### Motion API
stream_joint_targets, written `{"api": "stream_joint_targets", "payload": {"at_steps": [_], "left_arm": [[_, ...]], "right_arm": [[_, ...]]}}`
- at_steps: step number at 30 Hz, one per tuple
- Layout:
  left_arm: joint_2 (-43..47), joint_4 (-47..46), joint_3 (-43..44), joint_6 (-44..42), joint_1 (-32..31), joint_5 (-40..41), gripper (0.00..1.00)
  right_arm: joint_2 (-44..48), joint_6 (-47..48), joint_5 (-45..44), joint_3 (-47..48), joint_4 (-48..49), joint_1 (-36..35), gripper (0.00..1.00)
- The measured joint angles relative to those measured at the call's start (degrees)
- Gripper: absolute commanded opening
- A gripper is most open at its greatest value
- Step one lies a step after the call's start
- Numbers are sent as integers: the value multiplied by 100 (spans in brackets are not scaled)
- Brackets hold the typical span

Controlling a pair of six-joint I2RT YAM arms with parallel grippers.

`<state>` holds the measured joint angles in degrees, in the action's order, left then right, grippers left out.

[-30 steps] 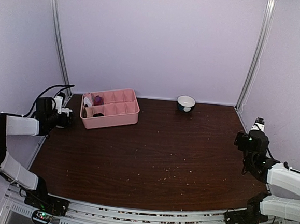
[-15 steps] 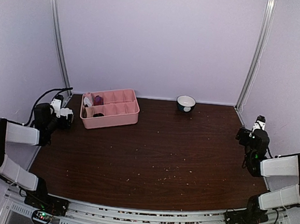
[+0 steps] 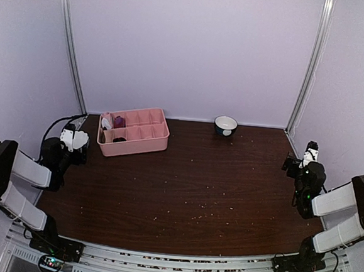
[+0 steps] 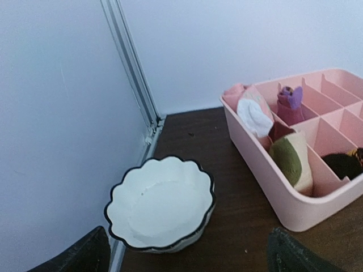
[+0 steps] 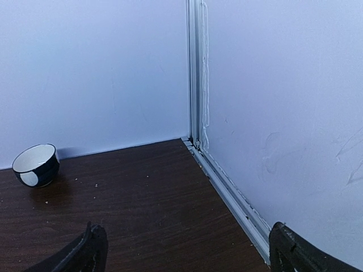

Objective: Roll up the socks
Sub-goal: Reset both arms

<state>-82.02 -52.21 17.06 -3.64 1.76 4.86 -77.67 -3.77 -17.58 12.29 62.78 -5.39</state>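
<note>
**A:** Both your grippers are empty. Your left gripper [image 4: 186, 252] stands wide open, and so does your right gripper [image 5: 185, 232], which is well away from the tray.

**B:** You'll find the socks [image 3: 119, 123] inside the pink tray [image 3: 137, 146], in the compartments at the end nearest your left gripper. There's a magenta sock [image 4: 289, 103] with a purple top in the tray's far row and a black sock [image 4: 345, 165] with a fleck of orange in its near row.

**A:** Expect them to be light, soft and limp (nothing here to break). I judge they'll squash under your fingers and droop once they clear the tray. Cloth shouldn't slip on you, though it may snag on a divider.

**B:** On the magenta one, pinch the purple top, because it stands above the tray's dividers. The black one lies low, so you'd reach down between the compartment walls and gather a bunch of fabric.

**A:** The tray looks light too, so a snug sock may drag it across the bench [image 3: 196, 194].

**B:** Also mind the white scalloped bowl [image 4: 161, 201]. It sits beside the sock end of the tray, just ahead of your left gripper.
</note>
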Motion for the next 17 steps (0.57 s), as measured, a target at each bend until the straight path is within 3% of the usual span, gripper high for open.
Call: {"api": "stream_joint_targets", "payload": {"at_steps": [17], "left_arm": [[0, -186, 160, 81, 105, -192, 98]], "right_arm": [[-2, 61, 0, 22, 50, 0, 100]]}}
